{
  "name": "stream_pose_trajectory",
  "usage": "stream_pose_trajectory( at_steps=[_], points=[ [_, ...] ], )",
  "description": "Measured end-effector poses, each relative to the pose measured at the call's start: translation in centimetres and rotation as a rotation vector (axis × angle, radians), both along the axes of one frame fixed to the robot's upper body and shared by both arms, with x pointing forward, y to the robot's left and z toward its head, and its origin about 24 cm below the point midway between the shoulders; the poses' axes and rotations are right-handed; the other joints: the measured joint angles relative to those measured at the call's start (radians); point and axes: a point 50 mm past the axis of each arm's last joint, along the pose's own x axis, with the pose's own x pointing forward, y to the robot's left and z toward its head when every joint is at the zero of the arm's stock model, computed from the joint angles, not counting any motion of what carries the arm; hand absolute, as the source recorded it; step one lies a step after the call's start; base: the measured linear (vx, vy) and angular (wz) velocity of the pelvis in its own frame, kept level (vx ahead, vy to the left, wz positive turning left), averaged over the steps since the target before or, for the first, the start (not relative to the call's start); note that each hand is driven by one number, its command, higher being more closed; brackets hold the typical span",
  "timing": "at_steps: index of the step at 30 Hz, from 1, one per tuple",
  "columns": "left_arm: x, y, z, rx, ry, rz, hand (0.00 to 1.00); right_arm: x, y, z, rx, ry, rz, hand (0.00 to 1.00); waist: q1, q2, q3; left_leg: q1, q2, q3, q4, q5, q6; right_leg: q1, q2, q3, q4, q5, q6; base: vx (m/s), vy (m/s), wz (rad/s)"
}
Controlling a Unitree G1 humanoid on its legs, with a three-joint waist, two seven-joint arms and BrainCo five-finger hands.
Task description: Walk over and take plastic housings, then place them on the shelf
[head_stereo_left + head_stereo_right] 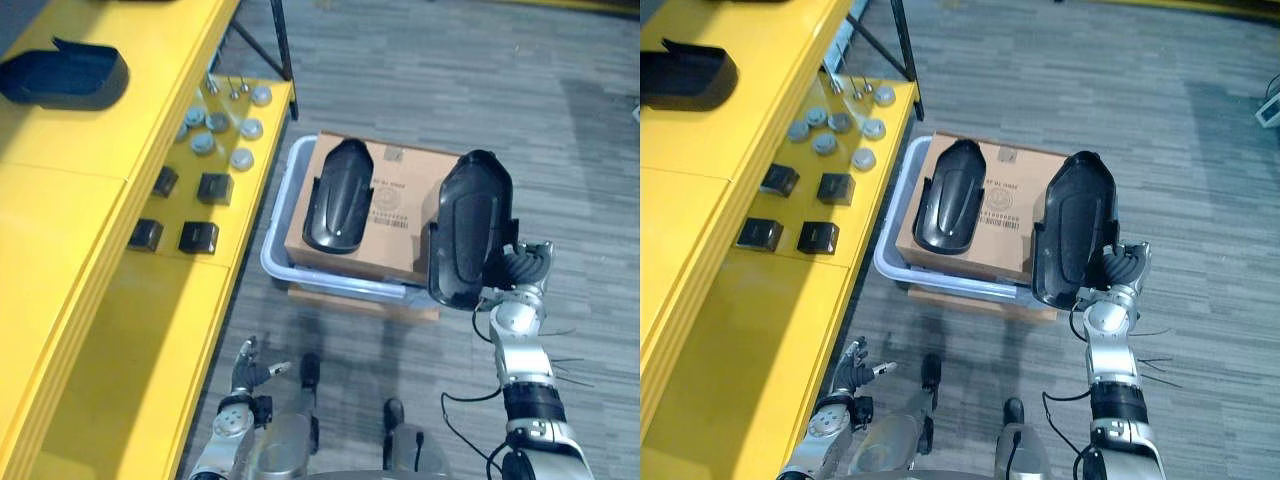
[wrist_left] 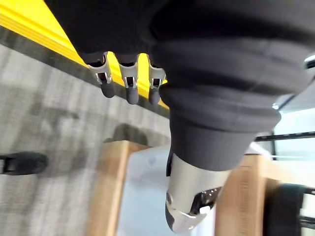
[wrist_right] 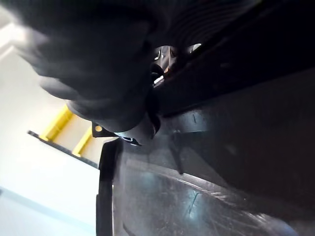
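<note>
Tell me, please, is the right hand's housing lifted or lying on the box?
Lifted: the right hand grips the housing on end, overhanging the edge of the cardboard box; a second housing lies flat on it.

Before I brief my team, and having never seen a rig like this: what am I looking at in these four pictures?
This is a two-legged humanoid robot seen through its own cameras. Two pictures look down from its head. The other two come from its wrists, very close to each hand. Its right hand grips a black plastic housing, held up by a cardboard box. A second housing lies on that box, which sits in a pale bin. To the left is a yellow shelf with a third housing, small black blocks and grey discs. The left hand hangs open, holding nothing.
</note>
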Motion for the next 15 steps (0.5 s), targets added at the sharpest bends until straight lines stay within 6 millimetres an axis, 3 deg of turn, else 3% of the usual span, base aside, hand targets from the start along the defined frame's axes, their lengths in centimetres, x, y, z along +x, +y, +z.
stream_pose_trajectory(
  at_steps=[5, 9, 15],
  points=[
    [1.7, -0.9, 5.6, 0.008, -0.268, -0.023, 0.0, -1.0, 1.9, 0.9, 0.017, -0.073, 0.06, 1.0, -0.008, -0.002, -0.027, 0.017, -0.006, 0.001, 0.005, 0.007, 0.003, 0.015, -0.005, 0.0, 0.002, 0.002, 0.002, 0.03, -0.009, -0.01],
    [2.2, -2.2, 7.2, 0.006, -0.344, -0.056, 0.0, -1.0, 3.9, 1.8, 0.027, -0.126, 0.142, 1.0, -0.029, -0.002, -0.048, 0.031, -0.008, 0.001, 0.006, 0.007, 0.003, 0.027, -0.007, 0.0, 0.01, 0.002, 0.002, 0.03, -0.011, 0.03],
    [3.9, -6.8, 9.6, -0.015, -0.455, -0.202, 0.0, -1.2, 7.1, 3.3, 0.022, -0.205, 0.289, 1.0, -0.043, -0.003, -0.05, 0.043, -0.003, 0.009, 0.0, 0.007, 0.003, 0.029, -0.004, 0.004, 0.018, 0.001, 0.001, -0.03, -0.007, -0.06]
  ],
)
